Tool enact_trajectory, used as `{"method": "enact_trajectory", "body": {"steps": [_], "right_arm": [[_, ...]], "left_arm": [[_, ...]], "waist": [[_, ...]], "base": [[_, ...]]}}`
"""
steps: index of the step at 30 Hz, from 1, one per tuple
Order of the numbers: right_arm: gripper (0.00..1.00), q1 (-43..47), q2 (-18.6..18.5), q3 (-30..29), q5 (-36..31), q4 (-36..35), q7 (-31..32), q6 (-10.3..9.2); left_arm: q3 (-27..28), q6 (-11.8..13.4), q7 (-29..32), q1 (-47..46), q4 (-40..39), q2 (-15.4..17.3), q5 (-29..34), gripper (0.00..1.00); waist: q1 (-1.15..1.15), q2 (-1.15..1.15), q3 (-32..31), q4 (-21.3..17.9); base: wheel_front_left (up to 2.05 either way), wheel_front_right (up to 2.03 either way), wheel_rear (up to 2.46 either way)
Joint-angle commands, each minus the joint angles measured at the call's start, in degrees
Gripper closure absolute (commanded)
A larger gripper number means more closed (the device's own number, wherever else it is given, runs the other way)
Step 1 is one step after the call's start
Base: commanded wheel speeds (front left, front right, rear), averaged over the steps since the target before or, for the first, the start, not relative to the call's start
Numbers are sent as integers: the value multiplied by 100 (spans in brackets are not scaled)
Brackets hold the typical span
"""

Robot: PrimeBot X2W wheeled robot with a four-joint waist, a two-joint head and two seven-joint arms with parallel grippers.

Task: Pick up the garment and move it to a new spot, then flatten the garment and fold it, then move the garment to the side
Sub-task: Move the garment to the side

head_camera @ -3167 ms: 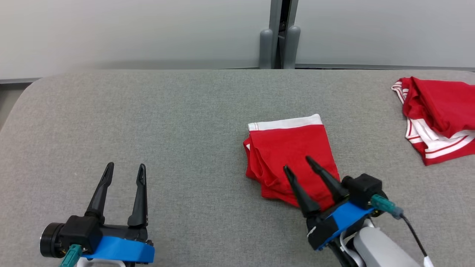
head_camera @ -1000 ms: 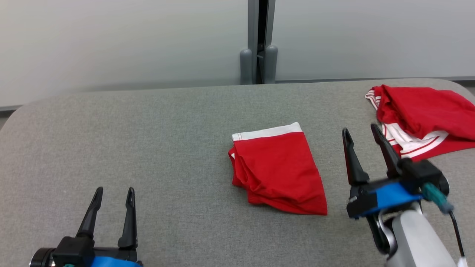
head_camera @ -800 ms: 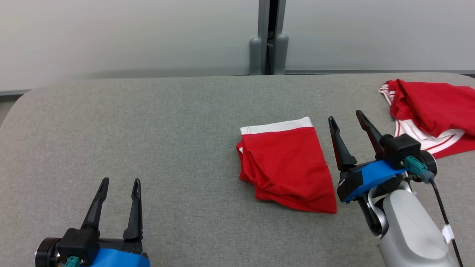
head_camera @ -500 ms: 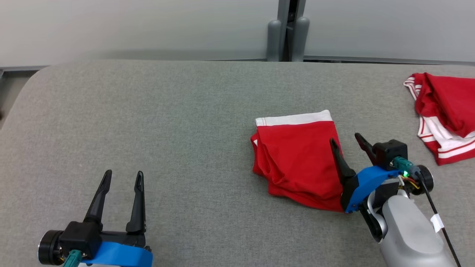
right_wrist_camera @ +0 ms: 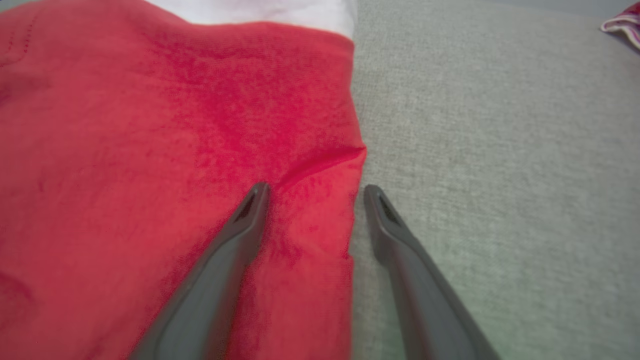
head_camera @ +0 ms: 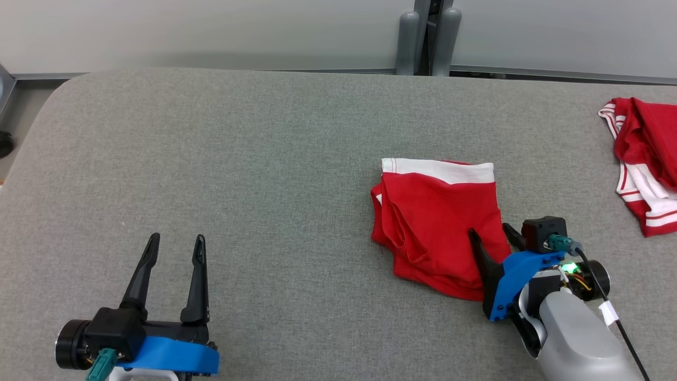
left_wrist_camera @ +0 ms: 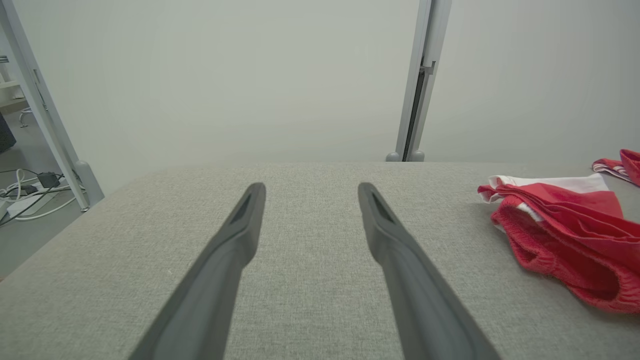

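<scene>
The garment (head_camera: 436,227) is a folded pair of red shorts with a white waistband, lying right of centre on the grey table (head_camera: 238,159). My right gripper (head_camera: 489,232) is open at its right edge: one finger presses on the red cloth, the other rests on the table beside the hem. The right wrist view shows this straddle of the garment (right_wrist_camera: 175,150) by the right gripper (right_wrist_camera: 315,190). My left gripper (head_camera: 176,242) stands open and empty at the lower left, far from the garment (left_wrist_camera: 560,230), as the left wrist view of the left gripper (left_wrist_camera: 310,189) also shows.
A second red garment with white stripes (head_camera: 642,159) lies crumpled at the table's far right edge. A grey partition wall with a post (head_camera: 428,37) runs behind the table. Floor and cables (left_wrist_camera: 30,195) show beyond the table's left end.
The camera has shifted. My right gripper has come down from beside the garment onto its right edge, one finger now on the cloth. The left gripper has stayed put, open.
</scene>
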Motion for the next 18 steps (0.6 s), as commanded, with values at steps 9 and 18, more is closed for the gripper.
{"method": "enact_trajectory", "body": {"steps": [9, 18], "right_arm": [[100, -158, -89, 274, 324, 191, -326, -7], [100, -257, -388, 432, 431, 56, -639, -5]], "left_arm": [[53, 35, -13, 27, -41, 19, -24, 0], [84, -52, -13, -108, -84, 21, 105, 0]], "waist": [[-1, 0, 0, -255], [-1, 0, 210, -1078]], "base": [[0, 0, 0], [0, 0, 0]]}}
